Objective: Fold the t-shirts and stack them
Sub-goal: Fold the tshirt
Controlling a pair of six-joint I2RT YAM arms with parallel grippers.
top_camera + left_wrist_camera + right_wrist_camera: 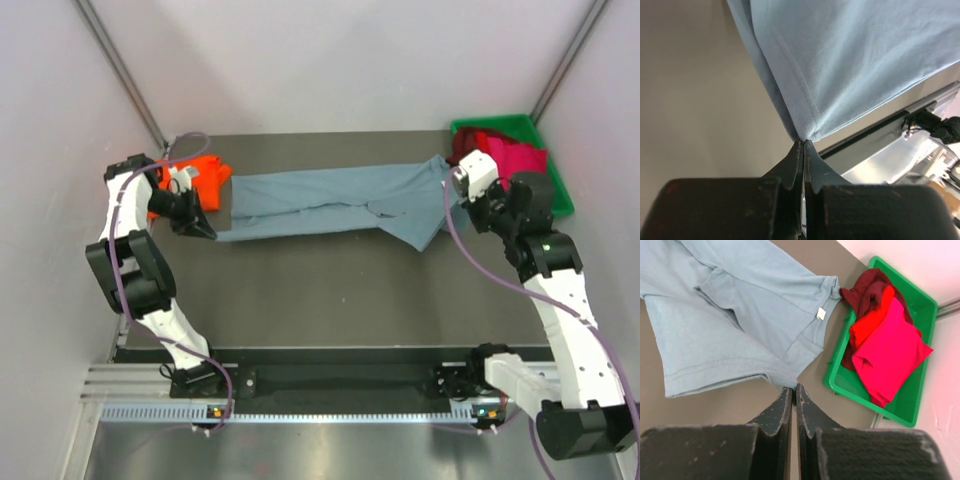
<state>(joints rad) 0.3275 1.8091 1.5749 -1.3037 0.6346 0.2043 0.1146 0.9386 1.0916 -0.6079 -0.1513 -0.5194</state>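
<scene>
The large slate blue-grey t-shirt (320,200) lies stretched into a long band across the dark table. My left gripper (207,230) is shut on its left corner; in the left wrist view the hem corner (807,131) is pinched at the tips of my left gripper (803,142). At the other end, my right gripper (452,195) is shut on the shirt's edge, as the right wrist view shows with the cloth (740,305) running into the shut right gripper (794,388). A bright orange-red t-shirt (205,172) sits bunched behind the left gripper.
A green plastic bin (562,195) stands at the back right corner, its rim (832,380) close to the right gripper. It holds a magenta shirt (890,357), an orange-red one (865,327) and a dark crimson one (865,287). Walls close in on both sides.
</scene>
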